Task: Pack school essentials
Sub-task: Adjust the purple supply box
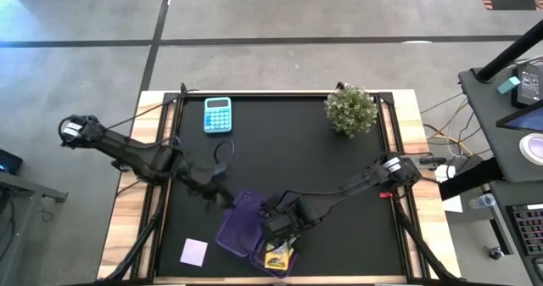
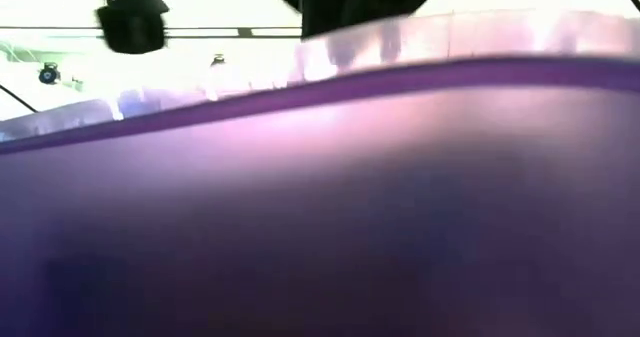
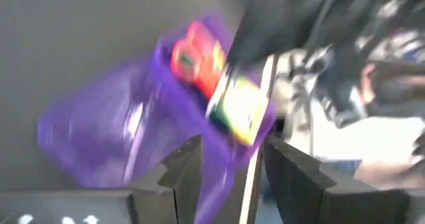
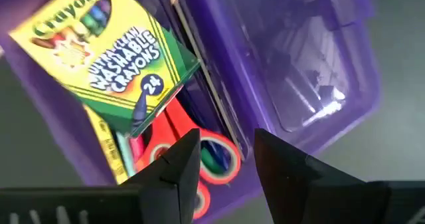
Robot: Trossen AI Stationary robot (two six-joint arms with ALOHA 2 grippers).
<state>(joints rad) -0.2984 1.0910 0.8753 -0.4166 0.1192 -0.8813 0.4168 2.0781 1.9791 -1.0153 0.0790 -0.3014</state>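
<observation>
1. The left gripper (image 1: 222, 195) sits at the purple case's (image 1: 240, 225) 10 o'clock edge. Its fingers are apart and hold nothing.
2. The lilac note pad (image 1: 194, 251) lies alone on the table (image 1: 280, 150), near the case's 8 o'clock side. It is not packed yet.
3. The crayon box (image 4: 106, 54), scissors (image 4: 192, 154) and pens (image 4: 136, 151) are in the case already.
4. The right gripper (image 1: 278, 228) hangs over them, part open, empty.
5. I think the pad goes in next. It is flat, so the pinch must be careful.

Glossy translucent purple plastic case (image 4: 319, 64) holds a printed cardboard crayon box (image 4: 106, 51) and smooth red plastic-handled scissors (image 4: 199, 159), resting on the matt black worktop (image 1: 297, 154).
</observation>
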